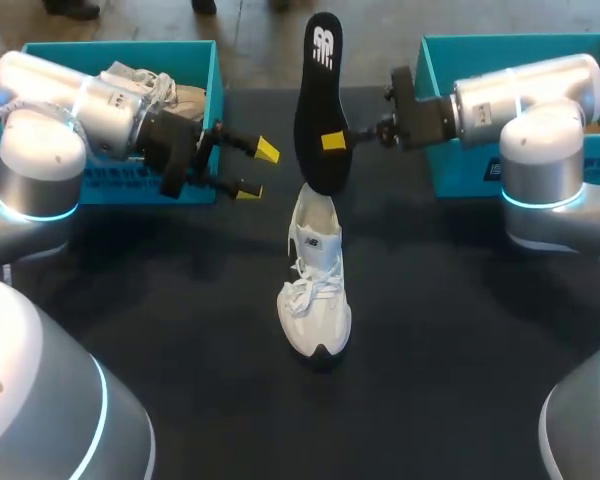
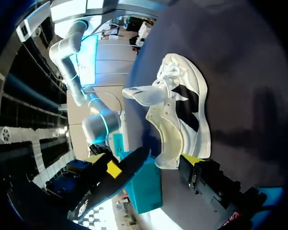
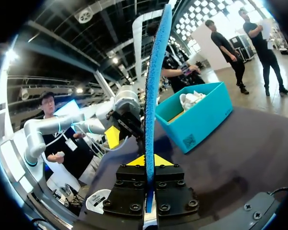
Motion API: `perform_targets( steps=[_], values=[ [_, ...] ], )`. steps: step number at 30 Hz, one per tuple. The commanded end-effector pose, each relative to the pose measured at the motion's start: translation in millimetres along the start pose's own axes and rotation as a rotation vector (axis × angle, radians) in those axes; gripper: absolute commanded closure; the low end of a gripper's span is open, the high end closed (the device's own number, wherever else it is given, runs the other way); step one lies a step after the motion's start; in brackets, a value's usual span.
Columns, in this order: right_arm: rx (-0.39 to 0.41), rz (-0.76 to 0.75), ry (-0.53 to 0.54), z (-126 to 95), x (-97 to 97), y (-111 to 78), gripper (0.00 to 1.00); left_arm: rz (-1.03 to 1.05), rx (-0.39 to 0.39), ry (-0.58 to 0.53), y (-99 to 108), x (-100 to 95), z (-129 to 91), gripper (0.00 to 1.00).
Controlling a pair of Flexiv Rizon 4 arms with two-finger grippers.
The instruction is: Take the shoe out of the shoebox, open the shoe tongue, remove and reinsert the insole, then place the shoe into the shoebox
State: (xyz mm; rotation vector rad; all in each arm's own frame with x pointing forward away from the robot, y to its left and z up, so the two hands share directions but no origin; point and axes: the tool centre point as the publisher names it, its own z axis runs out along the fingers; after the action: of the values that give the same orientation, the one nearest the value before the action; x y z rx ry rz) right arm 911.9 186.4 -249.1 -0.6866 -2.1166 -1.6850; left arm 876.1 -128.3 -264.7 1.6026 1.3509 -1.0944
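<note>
dark table [image 1: 180, 330], two teal boxes at its far side.

1. shoe [image 1: 317, 290]: white, on its sole mid-table, out of both boxes, toe toward the robot. the tongue stands up off the opening, likely to leave room for the insole.
2. insole [image 1: 318, 100]: black, upright on edge, lower end at the shoe's heel opening; contact there cannot be told.
3. right gripper [image 1: 335, 140]: fingers pressed on the insole's middle from both sides, probably to steer it lengthwise.
4. left gripper [image 1: 258, 171]: fingers spread, holding nothing, beside the left shoebox [image 1: 80, 46], apparently standing clear.
5. second shoe [image 1: 185, 98]: inside the left shoebox.
6. right shoebox [image 1: 460, 170]: behind the right arm.
</note>
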Motion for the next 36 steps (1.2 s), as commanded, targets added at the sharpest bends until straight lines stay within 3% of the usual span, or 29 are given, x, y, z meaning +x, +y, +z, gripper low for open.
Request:
perform_targets(
  steps=[1, 12, 36],
  values=[
    [-0.004, 0.002, 0.003, 4, -3.5, -4.8, 1.00, -0.038, 0.021, -0.005, 6, 2.9, 2, 0.00],
    [0.002, 0.024, 0.000, 2, -7.9, -17.6, 1.00, -0.133, 0.056, -0.002, 11, -1.4, 8, 0.00],
    [-0.004, -0.008, -0.023, 5, -10.2, -20.0, 1.00, -0.188, 0.059, -0.004, 12, 1.6, 13, 0.00]
  ],
)
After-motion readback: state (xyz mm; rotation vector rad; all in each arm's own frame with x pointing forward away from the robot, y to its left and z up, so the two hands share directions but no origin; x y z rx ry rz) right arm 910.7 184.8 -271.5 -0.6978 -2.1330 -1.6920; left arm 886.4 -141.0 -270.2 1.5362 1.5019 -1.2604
